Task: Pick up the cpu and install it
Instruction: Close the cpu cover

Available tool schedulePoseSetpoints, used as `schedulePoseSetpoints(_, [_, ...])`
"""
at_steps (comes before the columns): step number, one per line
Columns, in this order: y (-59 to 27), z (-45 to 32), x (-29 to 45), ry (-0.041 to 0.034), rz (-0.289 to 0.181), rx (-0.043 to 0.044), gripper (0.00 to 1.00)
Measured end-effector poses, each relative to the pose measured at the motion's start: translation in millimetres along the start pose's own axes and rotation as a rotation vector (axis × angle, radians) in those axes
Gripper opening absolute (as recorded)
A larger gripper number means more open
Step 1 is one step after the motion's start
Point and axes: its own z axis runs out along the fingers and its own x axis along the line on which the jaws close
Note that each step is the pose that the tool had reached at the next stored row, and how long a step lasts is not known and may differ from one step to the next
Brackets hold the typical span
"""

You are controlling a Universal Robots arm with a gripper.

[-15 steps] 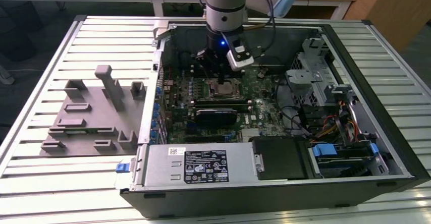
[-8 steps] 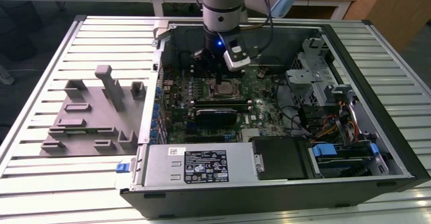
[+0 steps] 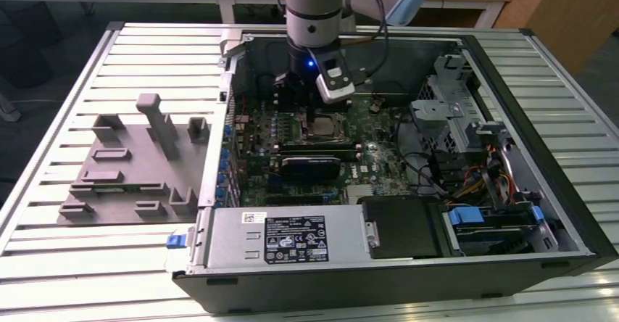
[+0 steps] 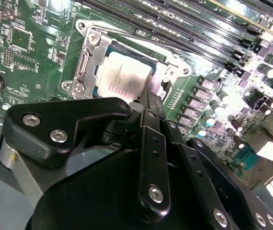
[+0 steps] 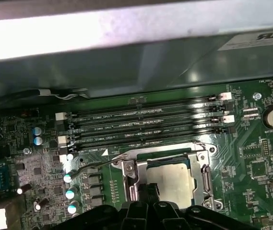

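Observation:
The cpu (image 3: 320, 126) (image 4: 124, 76) (image 5: 174, 179), a flat silver-grey square, lies inside the metal socket frame (image 4: 86, 57) (image 5: 129, 177) on the green motherboard of the open computer case. My gripper (image 3: 309, 106) (image 4: 148, 98) (image 5: 149, 189) hangs just above the cpu's left edge. Its black fingers are drawn together with nothing between them. The socket's thin lever (image 5: 93, 165) sticks out sideways from the frame.
A grey moulded fixture tray (image 3: 126, 170) sits on the slatted table at the exterior view's left. Memory slots (image 5: 146, 127) run beside the socket. The power supply (image 3: 280, 238), drive cage (image 3: 454, 112) and cables (image 3: 464, 184) crowd the case (image 3: 541, 155).

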Motion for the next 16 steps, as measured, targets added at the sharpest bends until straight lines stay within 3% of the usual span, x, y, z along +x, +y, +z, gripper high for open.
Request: schedulePoseSetpoints(16, [-1.2, 13.3, 6.7, 0.0000, 0.000, 0.0000, 0.11])
